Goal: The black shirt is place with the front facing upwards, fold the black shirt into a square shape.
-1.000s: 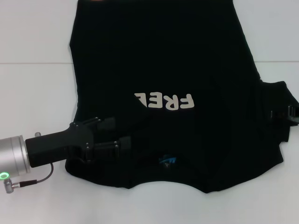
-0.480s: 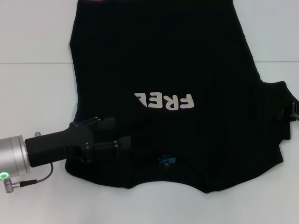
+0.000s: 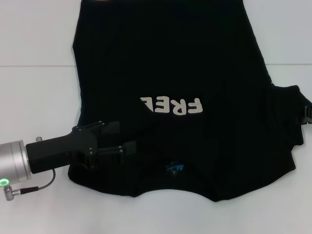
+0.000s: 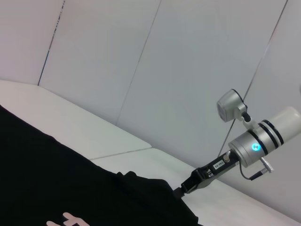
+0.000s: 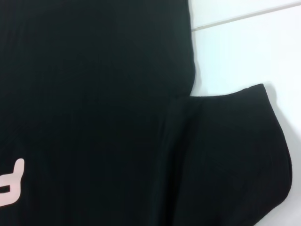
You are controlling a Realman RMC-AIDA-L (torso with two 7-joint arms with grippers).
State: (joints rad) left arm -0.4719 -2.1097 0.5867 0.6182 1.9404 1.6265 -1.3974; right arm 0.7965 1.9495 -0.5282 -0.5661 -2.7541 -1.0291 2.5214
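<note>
Left gripper point(image 3: 127, 138) low and reaching rightward, jaws parted; right gripper point(image 3: 307, 116) barely in at the right edge.

Lab-like test bench: plain white table point(image 3: 39, 97), bare panelled walls point(image 4: 188, 70).

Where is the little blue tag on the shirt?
In the head view the blue neck label sits at the collar of the black shirt, on the edge nearest the robot, just below the cream letters and right of the left gripper.
</note>
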